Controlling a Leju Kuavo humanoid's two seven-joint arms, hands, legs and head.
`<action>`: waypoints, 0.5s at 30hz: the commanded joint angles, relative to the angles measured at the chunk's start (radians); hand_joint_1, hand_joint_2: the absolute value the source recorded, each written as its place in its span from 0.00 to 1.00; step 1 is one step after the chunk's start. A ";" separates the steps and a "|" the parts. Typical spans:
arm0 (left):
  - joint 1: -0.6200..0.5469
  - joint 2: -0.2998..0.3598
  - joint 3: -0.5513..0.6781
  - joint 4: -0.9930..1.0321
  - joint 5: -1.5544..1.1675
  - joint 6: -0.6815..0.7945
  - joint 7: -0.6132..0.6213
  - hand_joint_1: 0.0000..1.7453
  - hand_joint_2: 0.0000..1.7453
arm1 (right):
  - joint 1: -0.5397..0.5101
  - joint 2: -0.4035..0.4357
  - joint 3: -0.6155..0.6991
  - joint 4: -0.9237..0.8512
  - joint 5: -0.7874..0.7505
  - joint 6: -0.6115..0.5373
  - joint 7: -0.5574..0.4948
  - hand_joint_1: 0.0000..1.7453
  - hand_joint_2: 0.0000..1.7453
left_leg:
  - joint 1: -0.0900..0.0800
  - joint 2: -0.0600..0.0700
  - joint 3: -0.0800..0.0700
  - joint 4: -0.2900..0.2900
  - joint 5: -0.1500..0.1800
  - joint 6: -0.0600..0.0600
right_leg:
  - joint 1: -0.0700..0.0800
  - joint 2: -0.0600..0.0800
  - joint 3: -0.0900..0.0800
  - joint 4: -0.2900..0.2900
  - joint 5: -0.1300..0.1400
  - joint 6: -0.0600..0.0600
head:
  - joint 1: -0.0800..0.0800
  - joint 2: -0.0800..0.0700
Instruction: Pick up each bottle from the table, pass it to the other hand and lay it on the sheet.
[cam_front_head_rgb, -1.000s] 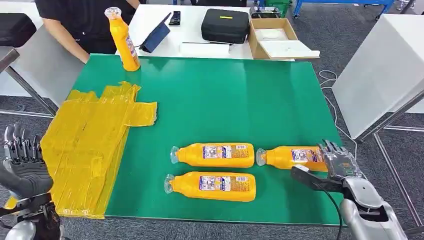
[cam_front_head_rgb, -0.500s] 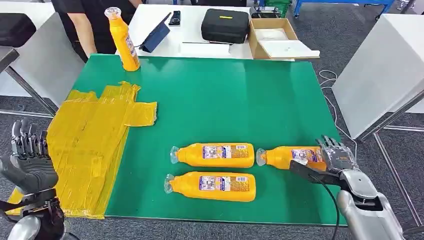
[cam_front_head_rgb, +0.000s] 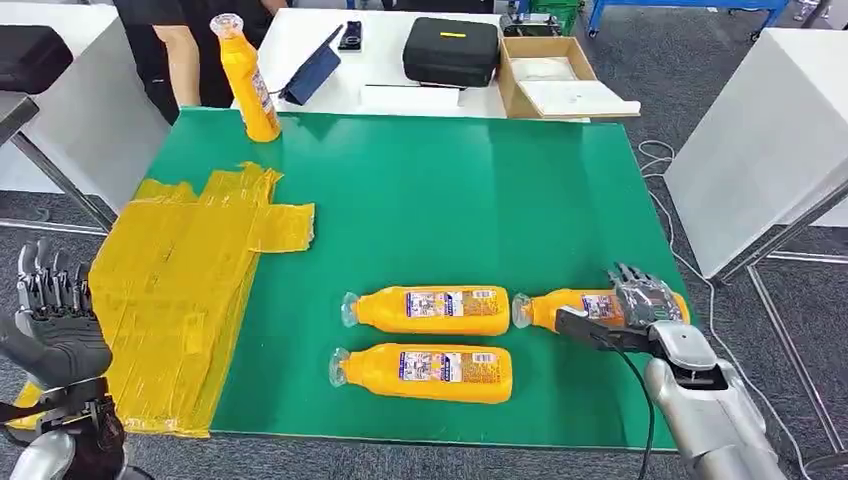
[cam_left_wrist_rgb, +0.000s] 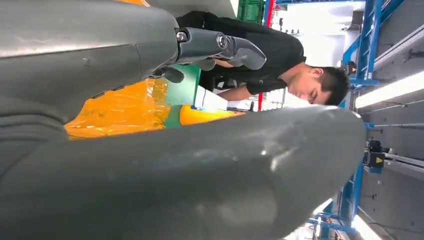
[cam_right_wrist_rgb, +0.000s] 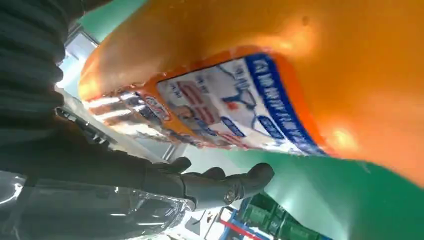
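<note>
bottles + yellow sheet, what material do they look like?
Bottles: probably glossy orange plastic, given the bright highlights in the right wrist view, with printed paper or film labels and clear wrap over the caps. Yellow sheet: thin plastic film, judging by its creases and sheen.

Right hand (cam_front_head_rgb: 640, 305) at lower right of the head view, at the end of a silver forearm rising from the bottom edge; fingers (cam_front_head_rgb: 632, 283) spread and pointing up-frame, thumb (cam_front_head_rgb: 590, 331) stretched out toward frame left. Open, gripping nothing. In the right wrist view, dark fingers (cam_right_wrist_rgb: 220, 185) extended from the frame's left side, apart.

Left hand (cam_front_head_rgb: 55, 325) at lower left of the head view, raised upright, fingers (cam_front_head_rgb: 45, 275) straight and slightly apart, palm empty.
</note>
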 joint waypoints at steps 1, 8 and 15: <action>-0.047 0.004 -0.021 0.070 0.001 0.004 0.000 0.00 0.00 | -0.074 0.052 0.056 0.157 -0.008 -0.005 -0.008 0.00 1.00 | 0.002 -0.001 0.003 -0.001 0.000 -0.005 | 0.001 0.004 0.003 -0.001 0.000 -0.003 | 0.000 0.000; -0.044 0.010 -0.003 0.061 0.018 0.024 -0.003 0.00 0.00 | -0.050 0.035 0.090 0.191 -0.021 0.025 -0.018 0.00 1.00 | 0.002 -0.001 0.005 -0.001 0.000 -0.005 | 0.001 0.002 0.004 -0.002 0.001 -0.002 | 0.000 0.000; -0.035 0.007 -0.001 0.077 0.037 0.013 -0.002 0.00 0.00 | -0.035 -0.012 0.068 0.154 -0.048 0.043 -0.007 0.00 1.00 | 0.001 0.000 0.008 -0.001 0.000 -0.003 | 0.001 0.002 0.005 -0.001 0.001 -0.003 | 0.000 0.000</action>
